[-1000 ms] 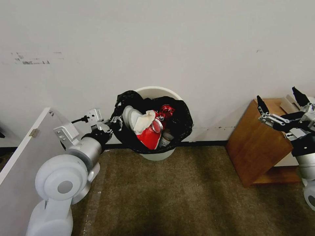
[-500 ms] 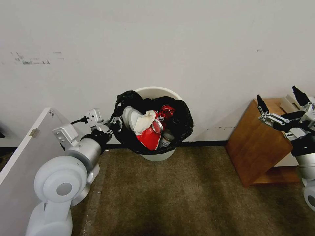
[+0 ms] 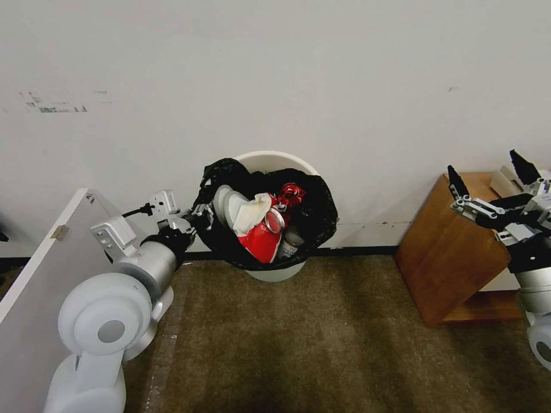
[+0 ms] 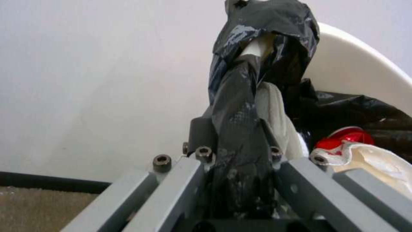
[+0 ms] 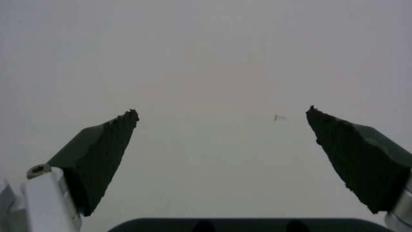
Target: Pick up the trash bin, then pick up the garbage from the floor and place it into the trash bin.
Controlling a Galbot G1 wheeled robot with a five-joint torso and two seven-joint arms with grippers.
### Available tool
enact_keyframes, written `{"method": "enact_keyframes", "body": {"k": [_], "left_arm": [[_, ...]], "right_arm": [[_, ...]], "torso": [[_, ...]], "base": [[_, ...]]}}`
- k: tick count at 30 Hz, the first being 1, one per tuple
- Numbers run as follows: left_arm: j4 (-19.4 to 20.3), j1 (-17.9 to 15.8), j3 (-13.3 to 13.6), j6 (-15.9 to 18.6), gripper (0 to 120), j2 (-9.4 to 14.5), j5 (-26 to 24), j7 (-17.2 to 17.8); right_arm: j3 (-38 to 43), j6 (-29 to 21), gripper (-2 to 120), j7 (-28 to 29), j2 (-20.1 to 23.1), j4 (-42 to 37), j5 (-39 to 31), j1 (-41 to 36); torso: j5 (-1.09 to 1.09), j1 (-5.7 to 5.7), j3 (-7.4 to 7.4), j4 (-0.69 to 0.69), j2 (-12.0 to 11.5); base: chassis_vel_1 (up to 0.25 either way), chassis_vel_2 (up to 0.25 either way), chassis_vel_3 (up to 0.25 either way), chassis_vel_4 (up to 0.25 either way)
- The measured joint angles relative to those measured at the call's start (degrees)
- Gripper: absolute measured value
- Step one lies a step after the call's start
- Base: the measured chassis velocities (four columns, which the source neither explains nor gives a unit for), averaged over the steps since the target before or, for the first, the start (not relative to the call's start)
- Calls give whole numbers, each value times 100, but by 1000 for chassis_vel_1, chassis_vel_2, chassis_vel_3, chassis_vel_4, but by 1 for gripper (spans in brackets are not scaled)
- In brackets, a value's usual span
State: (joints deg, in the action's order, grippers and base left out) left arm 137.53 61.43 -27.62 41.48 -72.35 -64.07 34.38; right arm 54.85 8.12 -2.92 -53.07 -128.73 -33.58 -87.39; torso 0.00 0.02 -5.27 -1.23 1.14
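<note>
1. Left gripper [image 3: 202,217] first, from my head camera: I see it at the left side of the trash bin [image 3: 275,160]; its fingers are pinched on the black bag [image 3: 321,215] folded over the rim; the bin stands upright, by the white wall [image 3: 275,74], on the brown carpet [image 3: 298,338].
2. From the same camera I see the garbage inside the bin: a white slipper [image 3: 225,205], a crumpled white paper [image 3: 252,211], a red packet [image 3: 261,240], a red can [image 3: 290,194] and a small bottle [image 3: 290,244]; they lie packed close together.
3. Right gripper [image 3: 489,172] is far off to the right, in front of a wooden stand [image 3: 453,246]; its two dark fingers are spread wide apart and hold nothing; a white board [image 3: 40,287] leans at the far left.
4. From my left wrist camera I see the left gripper [image 4: 234,154] squeezing a twisted strip of the black bag [image 4: 240,129] between its fingers [image 4: 201,135]; the white rim of the trash bin [image 4: 356,64] curves behind it; a bit of white slipper [image 4: 279,116] and the red can [image 4: 345,137] peek out beside it.
5. From my right wrist camera I see the right gripper [image 5: 223,111] with its fingers [image 5: 101,145] wide apart; the plain white wall [image 5: 206,48] is in front of it.
</note>
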Motion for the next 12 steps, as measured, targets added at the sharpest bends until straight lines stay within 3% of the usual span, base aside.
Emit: {"method": "enact_keyframes", "body": {"k": [12], "left_arm": [[-12,-6,3,0,4,-10,-4,3]], "right_arm": [[-84,-9,100,-1,-30,6,32,48]], "torso": [[0,0,0,0,0]], "base": [[0,0,0,0]]}}
